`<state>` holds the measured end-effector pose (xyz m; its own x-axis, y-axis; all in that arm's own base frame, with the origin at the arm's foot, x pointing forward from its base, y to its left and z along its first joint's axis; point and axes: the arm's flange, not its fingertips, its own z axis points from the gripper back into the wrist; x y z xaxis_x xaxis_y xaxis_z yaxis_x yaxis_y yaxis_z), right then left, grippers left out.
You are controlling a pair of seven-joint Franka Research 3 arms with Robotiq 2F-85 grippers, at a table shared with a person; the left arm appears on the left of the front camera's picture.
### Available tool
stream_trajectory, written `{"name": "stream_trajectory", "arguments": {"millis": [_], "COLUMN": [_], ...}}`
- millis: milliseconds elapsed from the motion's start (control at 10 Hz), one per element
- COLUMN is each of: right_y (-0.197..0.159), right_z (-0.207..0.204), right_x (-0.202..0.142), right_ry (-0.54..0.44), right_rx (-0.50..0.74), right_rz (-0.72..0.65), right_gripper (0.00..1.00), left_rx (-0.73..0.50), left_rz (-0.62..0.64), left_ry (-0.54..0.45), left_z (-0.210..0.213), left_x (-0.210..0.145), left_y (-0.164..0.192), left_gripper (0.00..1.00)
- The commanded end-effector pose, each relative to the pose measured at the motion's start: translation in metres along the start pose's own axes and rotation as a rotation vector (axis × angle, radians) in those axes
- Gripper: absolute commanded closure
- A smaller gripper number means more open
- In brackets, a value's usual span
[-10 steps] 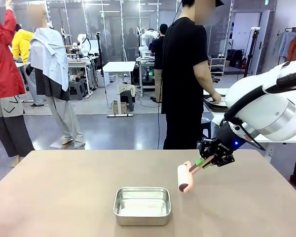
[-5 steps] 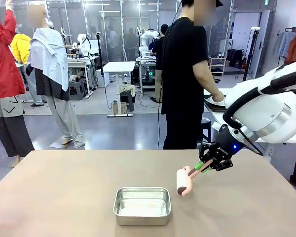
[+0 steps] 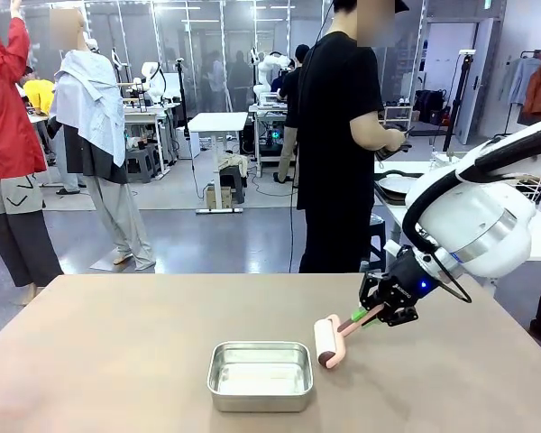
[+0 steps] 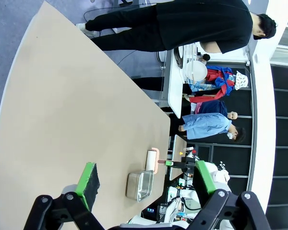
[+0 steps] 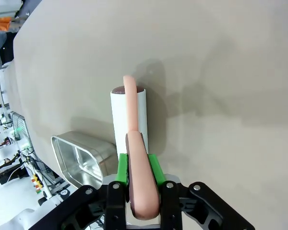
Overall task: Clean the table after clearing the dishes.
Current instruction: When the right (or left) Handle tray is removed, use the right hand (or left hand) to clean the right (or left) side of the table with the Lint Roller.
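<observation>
The beige-brown table (image 3: 117, 361) spreads across the front view. My right gripper (image 3: 364, 317) is shut on the pink handle of a white roller (image 3: 326, 341), held low over the table just right of the steel pan (image 3: 260, 374). The right wrist view has the green pads of my right gripper (image 5: 138, 167) clamped on that handle, and the roller (image 5: 129, 120) lies on or just above the table (image 5: 221, 72). My left gripper (image 4: 144, 168) hangs open high above the table (image 4: 62, 120), nothing between its pads. White dishes (image 4: 194, 71) sit on a white side table beside the person.
The pan (image 5: 79, 158) is empty and lies close to the left of the roller. A person in black (image 3: 338, 135) stands at the far edge, turned toward a white side table (image 3: 415, 203) carrying a dark tray (image 3: 401, 185). Other people stand farther back on the left.
My right gripper has carried the roller down and to the left, closer to the pan and the tabletop. The person's hand has lifted off the tray on the side table.
</observation>
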<state>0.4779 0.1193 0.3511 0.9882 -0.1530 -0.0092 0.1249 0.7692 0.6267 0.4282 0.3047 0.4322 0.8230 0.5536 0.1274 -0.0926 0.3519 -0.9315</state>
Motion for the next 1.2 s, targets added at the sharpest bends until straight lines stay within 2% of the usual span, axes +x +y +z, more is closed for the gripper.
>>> {"name": "stream_trajectory", "arguments": {"millis": [0, 100, 200, 500, 700, 1000, 1100], "right_y": [-0.044, -0.073, -0.091, -0.132, -0.148, -0.171, -0.179], "right_z": [-0.007, 0.007, 0.020, 0.055, 0.079, 0.094, 0.099], "right_x": [0.010, 0.019, 0.024, 0.031, 0.029, 0.021, 0.019], "right_ry": [-0.052, -0.065, -0.090, -0.151, -0.125, -0.093, -0.112], "right_rx": [-0.061, -0.096, -0.141, -0.346, -0.455, -0.545, -0.585], "right_rz": [-0.005, -0.047, -0.029, -0.046, -0.057, -0.060, -0.073], "right_gripper": [0.79, 0.79, 0.79, 0.79, 0.79, 0.79, 0.79], "left_rx": [-0.004, -0.004, -0.004, -0.004, -0.004, -0.004, -0.004], "left_rz": [-0.005, -0.005, -0.005, -0.005, -0.005, -0.005, -0.005], "left_ry": [0.012, 0.012, 0.012, 0.012, 0.012, 0.012, 0.012], "left_z": [0.004, 0.004, 0.004, 0.004, 0.004, 0.004, 0.004], "left_x": [0.001, 0.001, 0.001, 0.001, 0.001, 0.001, 0.001], "left_y": [-0.001, -0.001, -0.001, -0.001, -0.001, -0.001, -0.001], "left_gripper": [0.00, 0.00, 0.00, 0.00, 0.00, 0.00, 0.00]}}
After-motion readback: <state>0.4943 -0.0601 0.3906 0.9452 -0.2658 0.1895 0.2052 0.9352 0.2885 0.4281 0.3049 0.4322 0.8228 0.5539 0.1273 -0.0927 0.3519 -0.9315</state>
